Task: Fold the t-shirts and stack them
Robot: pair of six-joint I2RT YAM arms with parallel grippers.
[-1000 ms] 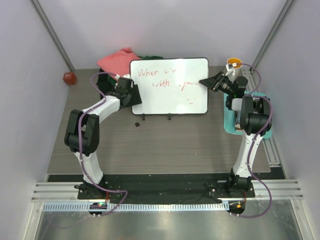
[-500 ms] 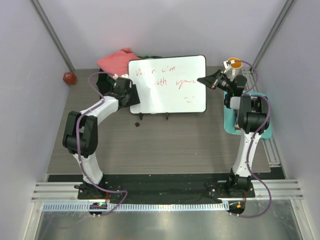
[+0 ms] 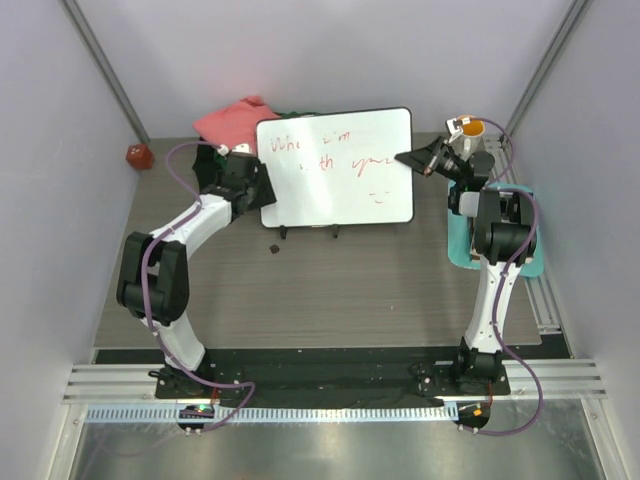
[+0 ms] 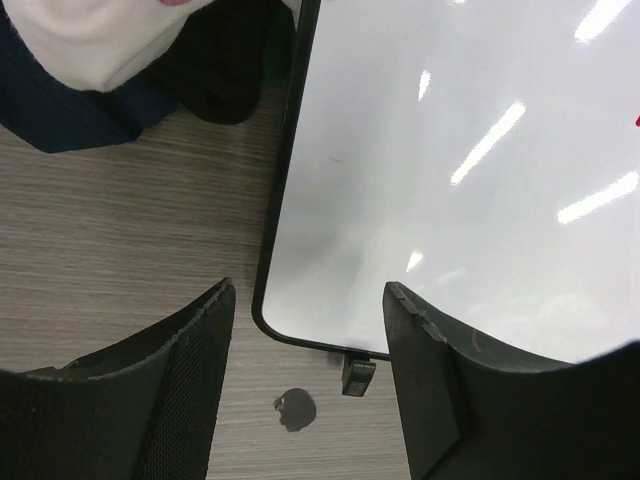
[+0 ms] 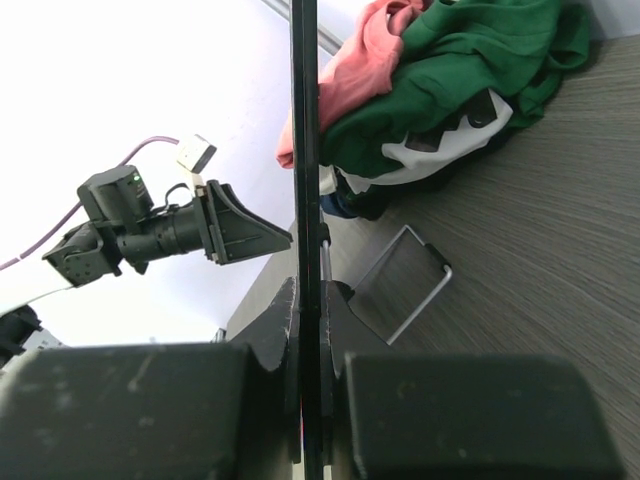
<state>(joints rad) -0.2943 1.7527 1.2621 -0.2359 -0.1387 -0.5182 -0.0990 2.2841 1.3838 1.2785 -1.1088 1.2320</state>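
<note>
Pink shirt [image 3: 232, 118], green shirt [image 5: 450, 60], white shirt [image 4: 90, 40]. Board [image 3: 335, 175] white, black frame, red writing. Desk [image 3: 330, 290] grey woodgrain. Tray [image 3: 456, 240] teal. Mug [image 3: 470, 127] orange inside.

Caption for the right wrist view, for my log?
Right gripper clamps the whiteboard edge-on, pink and green t-shirts heaped beyond.

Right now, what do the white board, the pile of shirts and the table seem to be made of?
The white board looks like a hard, glossy coated sheet in a thin dark frame; lights mirror off it. The pile of shirts is soft matte cloth, rumpled into loose folds. The table shows matte grey-brown wood grain, perhaps laminate rather than solid wood.
</note>
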